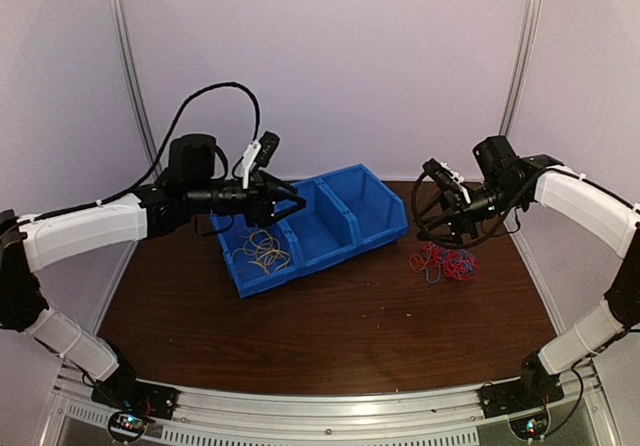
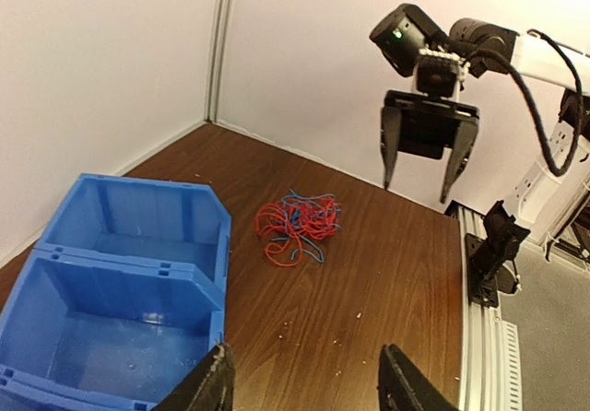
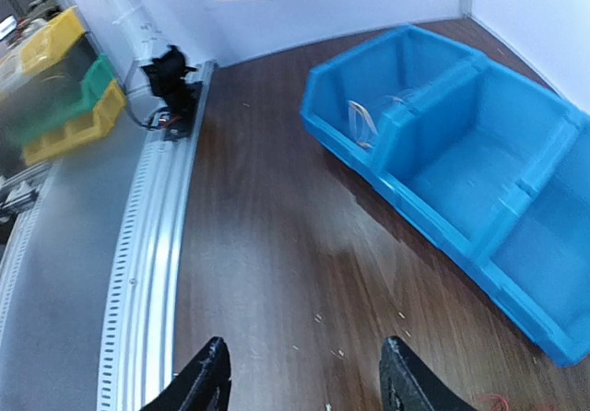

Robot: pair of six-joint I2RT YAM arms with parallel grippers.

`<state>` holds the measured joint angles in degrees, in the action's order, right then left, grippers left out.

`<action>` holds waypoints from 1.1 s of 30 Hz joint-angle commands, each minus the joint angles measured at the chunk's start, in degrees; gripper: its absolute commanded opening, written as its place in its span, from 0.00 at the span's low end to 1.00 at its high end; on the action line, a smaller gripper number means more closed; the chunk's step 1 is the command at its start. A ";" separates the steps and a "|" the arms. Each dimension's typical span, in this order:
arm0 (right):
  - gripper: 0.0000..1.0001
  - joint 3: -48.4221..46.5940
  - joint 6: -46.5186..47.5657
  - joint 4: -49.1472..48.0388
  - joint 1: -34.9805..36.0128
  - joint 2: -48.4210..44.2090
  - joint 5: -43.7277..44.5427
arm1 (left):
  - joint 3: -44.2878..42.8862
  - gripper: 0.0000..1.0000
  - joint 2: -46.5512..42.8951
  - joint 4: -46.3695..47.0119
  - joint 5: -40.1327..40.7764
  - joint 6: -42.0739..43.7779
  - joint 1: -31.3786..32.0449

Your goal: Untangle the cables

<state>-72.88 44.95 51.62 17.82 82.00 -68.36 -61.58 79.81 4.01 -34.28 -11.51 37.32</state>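
The left gripper (image 1: 298, 204) is held roughly level at the end of a white forearm that reaches in from the left. Its elbow is pushed out past the table's side and its fingers point across toward the other arm. Its jaws stand apart and hold nothing; in its own wrist view only bare wood shows between the fingertips (image 2: 214, 388). Directly below it sits a blue bin (image 1: 270, 280) with three compartments. The yellow cables (image 1: 265, 251) lie in loose loops on the floor of the end compartment, under the gripper's wrist. The other two compartments lie ahead of its fingers.

The right gripper (image 2: 415, 190) hangs from a bent wrist with its fingers aimed mostly sideways toward the bin and raised off the table. Its jaws are spread, with nothing between them. The red and blue cables (image 2: 297, 227) lie in one tangled bunch on the table, near below this gripper on the side toward the bin. They touch neither the fingers nor the bin.

Further out, the table (image 1: 330, 336) is dark brown wood grain, dotted with small pale specks. A ribbed aluminium rail (image 1: 330, 416) runs along its near edge and carries both arm bases. Pale wall panels (image 1: 330, 66) joined by metal corner strips close in the other three sides. Past the rail, the right wrist view shows blurred yellow and green storage bins (image 3: 55, 88).
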 commanded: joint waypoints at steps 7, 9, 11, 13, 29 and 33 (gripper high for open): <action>0.52 9.98 -23.95 -25.76 -13.34 0.45 39.34 | -1.37 0.53 7.64 0.69 25.28 0.51 6.80; 0.51 10.06 -24.39 -25.34 -16.12 2.15 40.31 | 0.81 0.54 4.57 0.29 26.37 2.80 6.88; 0.50 10.14 -24.58 -25.20 -17.85 3.93 40.36 | 2.22 0.56 2.44 0.62 29.90 3.89 6.97; 0.49 10.08 -24.53 -25.60 -19.17 5.54 40.13 | 1.95 0.58 1.41 0.16 33.13 3.69 6.89; 0.47 -2.47 -21.30 -20.98 -10.12 20.04 38.53 | 2.27 0.62 1.28 0.14 37.91 5.14 6.80; 0.46 -3.90 -21.06 -18.79 -8.09 23.01 38.77 | 2.19 0.62 2.25 -0.25 37.86 4.95 6.80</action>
<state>-75.09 22.92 29.36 8.32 102.50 -29.95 -59.77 81.67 1.45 2.22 -7.49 44.45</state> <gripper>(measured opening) 0.468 0.623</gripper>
